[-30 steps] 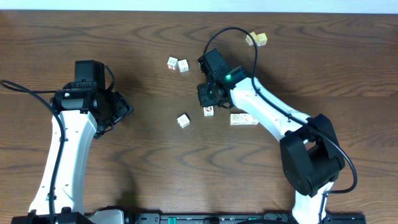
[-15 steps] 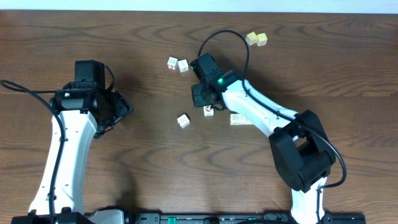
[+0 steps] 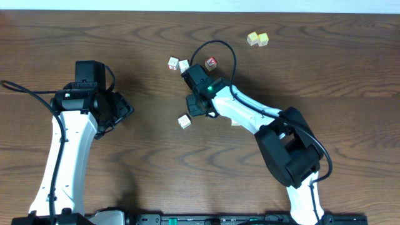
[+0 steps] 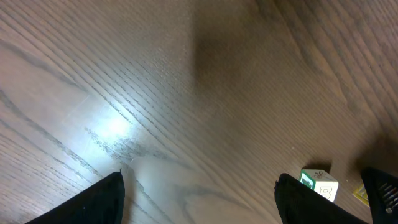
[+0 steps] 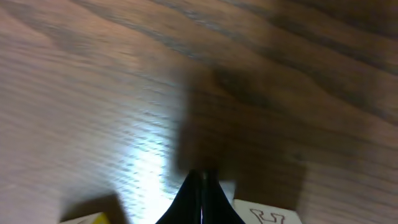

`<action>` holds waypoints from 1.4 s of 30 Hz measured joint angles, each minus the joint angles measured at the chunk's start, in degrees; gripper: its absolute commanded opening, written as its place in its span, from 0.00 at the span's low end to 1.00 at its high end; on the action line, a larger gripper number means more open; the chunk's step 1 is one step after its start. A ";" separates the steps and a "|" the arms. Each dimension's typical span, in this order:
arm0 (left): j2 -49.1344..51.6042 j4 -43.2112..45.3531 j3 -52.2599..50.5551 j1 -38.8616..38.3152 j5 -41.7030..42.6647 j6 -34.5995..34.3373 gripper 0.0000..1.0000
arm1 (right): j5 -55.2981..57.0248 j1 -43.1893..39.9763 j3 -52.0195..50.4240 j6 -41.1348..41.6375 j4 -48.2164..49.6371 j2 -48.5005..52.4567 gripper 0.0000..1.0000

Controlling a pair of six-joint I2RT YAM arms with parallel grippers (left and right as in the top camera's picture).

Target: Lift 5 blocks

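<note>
- Found the right gripper (image 3: 194,104) pinched shut on nothing, with one block (image 3: 184,121) just beside its tips and two blocks (image 3: 174,63) back by its wrist.
- Found the left gripper (image 4: 199,186) spread wide, empty, far from any block.
- Judged a descent with shut jaws likely to shove or tip the near block, not grasp it.
- Feared flicking it away by opening too close.

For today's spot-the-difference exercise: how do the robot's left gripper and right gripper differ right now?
The left gripper is wide open; the right gripper is shut, fingers pressed together. The left gripper has only bare table beneath it; the right gripper sits close beside a white block. Both have dark fingers, and neither visibly holds anything.
</note>
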 measured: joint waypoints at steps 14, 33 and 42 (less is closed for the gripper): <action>0.00 -0.02 0.00 0.00 0.02 0.00 0.78 | 7.34 0.00 0.02 0.00 -3.17 0.00 0.01; 0.00 -0.02 0.00 0.00 0.02 0.00 0.78 | 9.01 0.00 0.42 1.31 -10.16 -0.04 0.01; 0.00 0.00 0.00 0.00 0.00 0.00 0.78 | 8.59 -0.02 2.47 1.11 -11.17 -0.04 0.01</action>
